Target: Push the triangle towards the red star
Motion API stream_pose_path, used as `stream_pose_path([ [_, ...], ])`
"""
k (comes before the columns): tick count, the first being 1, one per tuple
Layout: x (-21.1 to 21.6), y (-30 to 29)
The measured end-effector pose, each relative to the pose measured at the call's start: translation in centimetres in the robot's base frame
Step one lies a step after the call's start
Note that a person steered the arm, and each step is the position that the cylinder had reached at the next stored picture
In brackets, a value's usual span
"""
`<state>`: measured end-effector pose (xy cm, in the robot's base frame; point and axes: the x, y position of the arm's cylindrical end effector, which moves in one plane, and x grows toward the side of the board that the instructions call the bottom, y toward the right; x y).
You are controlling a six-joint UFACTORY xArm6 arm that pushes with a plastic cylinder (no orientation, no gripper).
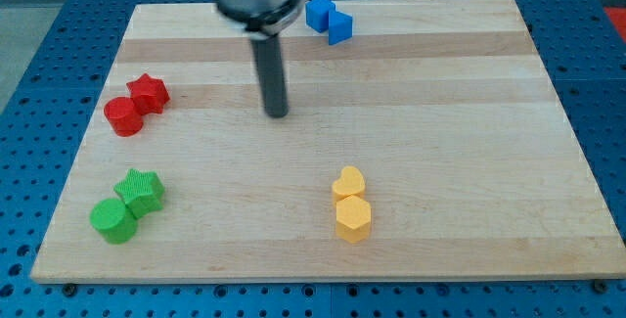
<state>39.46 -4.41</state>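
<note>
My tip (278,113) rests on the wooden board (440,161), upper middle of the view, touching no block; it is a plain rod with nothing to open or close, and nothing clings to it. Bare wood lies all around it, and the widest open stretch runs toward the view's right, where no block stands. Nearest above and to the right, close to the board's top edge, sit two blue blocks touching each other: a blue block (318,13) of a shape I cannot make out, and a blue triangle (340,28) just at its lower right. The triangle is well apart from my tip, with clear wood between. To the view's left, near the board's left edge, the red star (149,92) touches a red cylinder (123,115) at its lower left; open wood separates my tip from the star. Lower left, close to the bottom corner, a green star (142,191) touches a green cylinder (113,220). Bottom centre, a yellow heart (348,182) sits against a yellow hexagon (353,218) below it, a little short of the bottom edge. A blue perforated table (39,34) surrounds the board on every side.
</note>
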Motion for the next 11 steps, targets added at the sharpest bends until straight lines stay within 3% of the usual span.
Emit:
stream_pose_path([
  [2, -9.0, 9.3],
  [4, -17.3, 11.4],
  [5, -17.5, 8.4],
  [9, -6.9, 5.0],
  [11, -4.0, 0.4],
])
